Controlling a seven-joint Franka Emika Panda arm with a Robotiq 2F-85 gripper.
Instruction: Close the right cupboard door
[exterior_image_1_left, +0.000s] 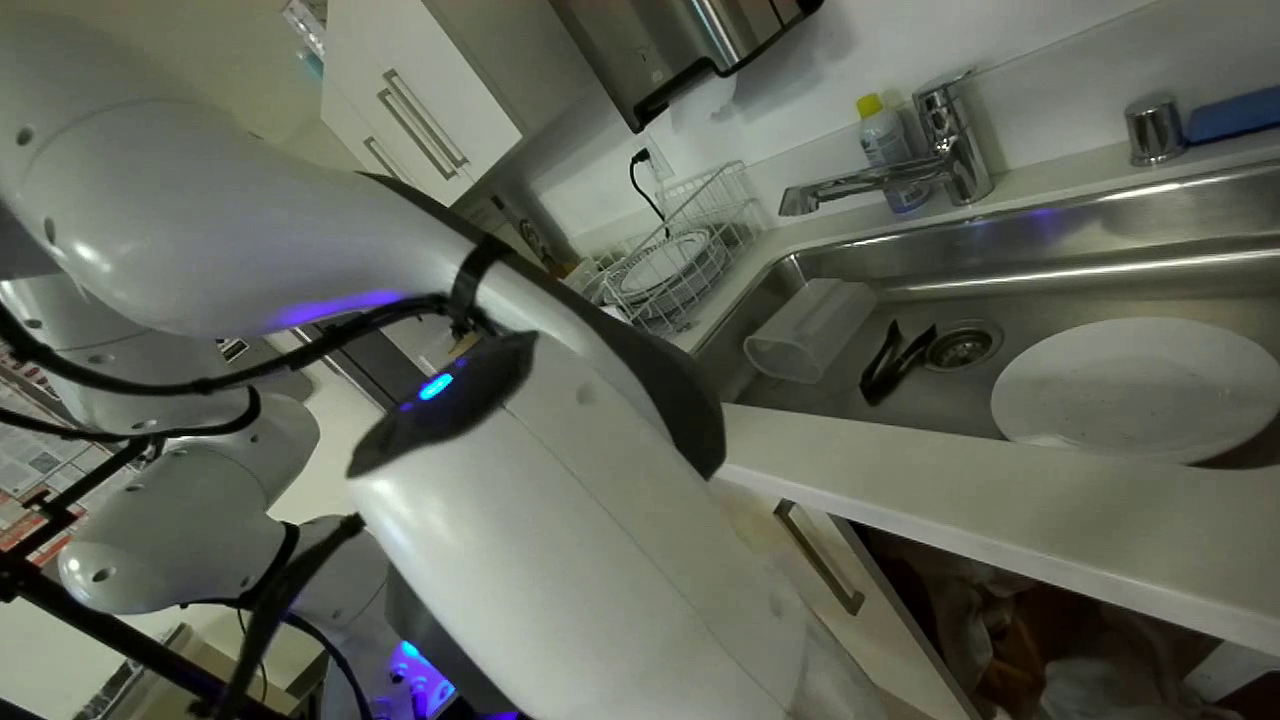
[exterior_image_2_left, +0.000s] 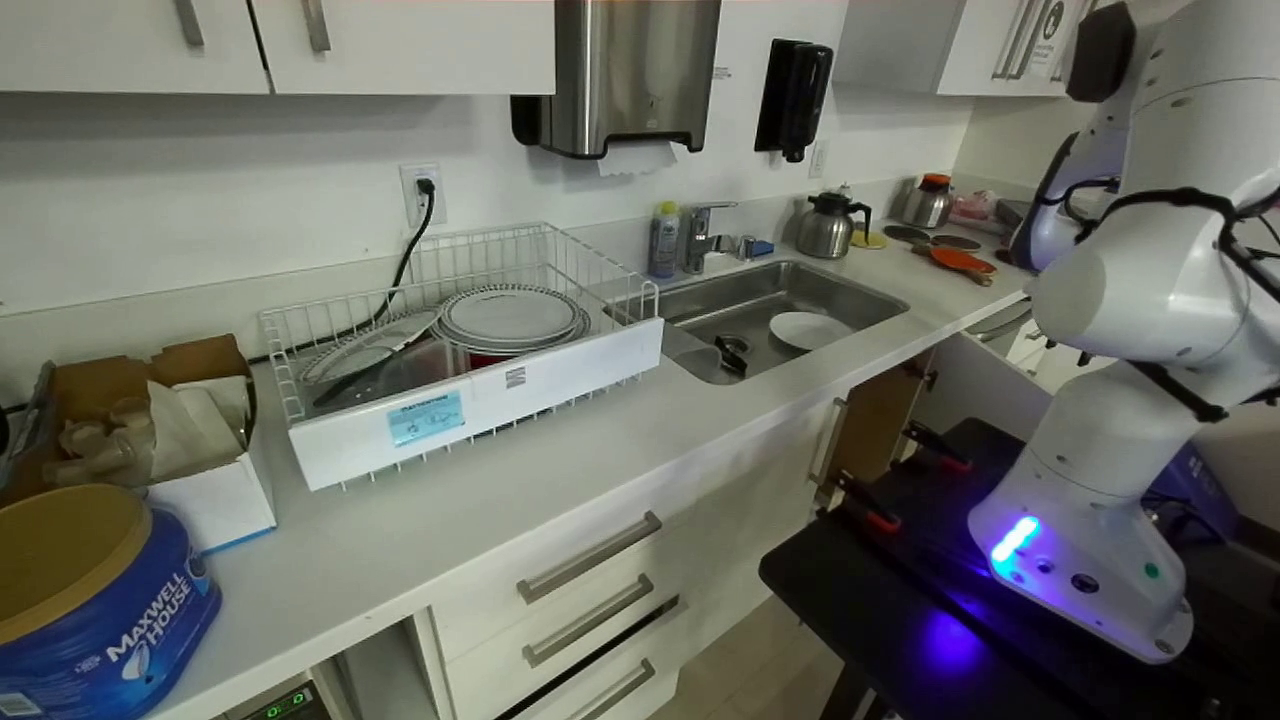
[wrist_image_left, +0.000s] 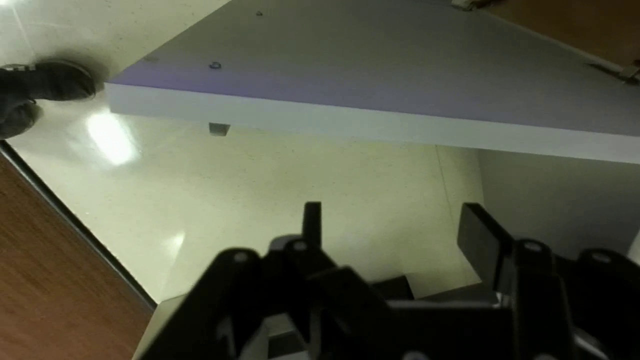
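Note:
The right cupboard door stands open under the sink counter, partly hidden by the arm in an exterior view. The wrist view shows its inner face, a long white edge, hinges at the upper right and a bit of its handle. My gripper is open and empty. In the wrist view its fingers appear over the floor on the door's handle side, apart from the door edge. The gripper is hidden in one exterior view; its fingertips show in the other. The cupboard interior shows brown through the opening.
The left cupboard door handle is beside the opening and also shows in an exterior view. The counter edge overhangs the cupboard. A black robot table with clamps stands close in front. A person's shoes are on the floor.

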